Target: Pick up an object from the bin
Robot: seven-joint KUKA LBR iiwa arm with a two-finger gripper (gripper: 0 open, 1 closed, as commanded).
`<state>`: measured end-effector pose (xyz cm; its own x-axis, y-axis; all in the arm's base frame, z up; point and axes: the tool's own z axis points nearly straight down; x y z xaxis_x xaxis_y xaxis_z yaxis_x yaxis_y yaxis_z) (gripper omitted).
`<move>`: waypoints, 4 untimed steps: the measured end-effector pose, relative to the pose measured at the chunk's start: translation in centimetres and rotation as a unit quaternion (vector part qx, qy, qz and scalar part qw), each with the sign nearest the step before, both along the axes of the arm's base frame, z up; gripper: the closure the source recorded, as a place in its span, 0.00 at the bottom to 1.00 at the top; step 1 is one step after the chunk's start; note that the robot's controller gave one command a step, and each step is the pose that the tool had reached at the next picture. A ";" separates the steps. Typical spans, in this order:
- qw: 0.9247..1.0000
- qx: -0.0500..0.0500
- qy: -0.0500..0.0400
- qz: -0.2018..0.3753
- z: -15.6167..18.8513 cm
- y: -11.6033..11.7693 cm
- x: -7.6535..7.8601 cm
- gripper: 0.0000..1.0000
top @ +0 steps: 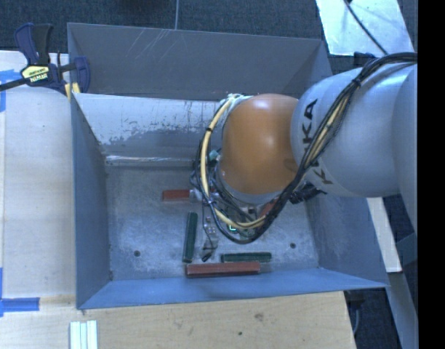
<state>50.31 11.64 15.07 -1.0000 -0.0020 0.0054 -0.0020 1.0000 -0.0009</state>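
Grey metal bin (91,195), flat rust-brown bar (222,269), slim dark-green stick (189,237) beside the tool (208,244) (its grip unreadable).

The claw (208,246) sits low in the bin (90,195) near its front edge, between 1 dark green stick (189,237) and a second green stick (246,257). A long brown bar (222,269) lies along that edge.

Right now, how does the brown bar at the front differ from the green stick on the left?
The brown bar is reddish; the green stick is dark green. The brown bar lies side to side; the green stick runs front to back. The brown bar looks longer than the green stick. Both are slim and lie flat.
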 end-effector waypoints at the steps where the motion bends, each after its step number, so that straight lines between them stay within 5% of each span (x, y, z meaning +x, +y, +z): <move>1: 0.998 0.001 -0.004 0.055 -8.2 -0.6 6.4 0.00; 2: 0.983 0.001 -0.008 0.183 -1.3 0.6 11.1 0.00; 3: 0.948 0.002 -0.002 0.319 -8.1 -0.1 11.3 0.00; 4: 0.948 0.001 -0.006 0.318 -7.8 -0.1 11.6 1.00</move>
